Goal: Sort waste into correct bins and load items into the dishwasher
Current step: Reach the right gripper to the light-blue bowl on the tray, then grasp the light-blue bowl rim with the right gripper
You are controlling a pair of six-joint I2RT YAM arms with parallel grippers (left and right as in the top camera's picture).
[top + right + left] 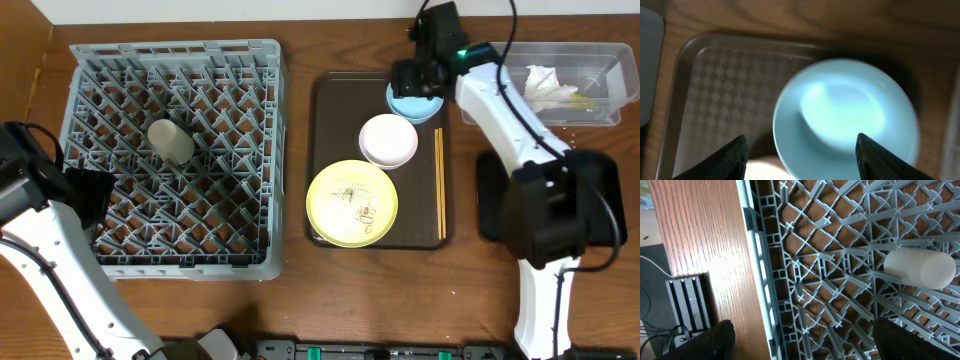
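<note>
Right hand point(801, 140): spread above light blue bowl point(845, 117)
Risk: off-centre pinch (slick rim) could tip it onto white bowl point(388, 140)

The overhead camera hangs above the table point(300, 300) and looks straight down, far enough back to take in the grey dish rack point(200, 190) at left, the brown serving tray point(327, 120) at centre and both arms. The left wrist camera sits close over one edge of the rack, looking down on lattice and a strip of tabletop, the left gripper point(805, 325) framing its bottom corners; the white cup point(920, 267) at its right also shows overhead. The right wrist camera is nearer still, looking straight down on the blue bowl point(845, 117) at the tray's upper end, the right gripper point(801, 139) along the bottom; overhead shares both.
</note>
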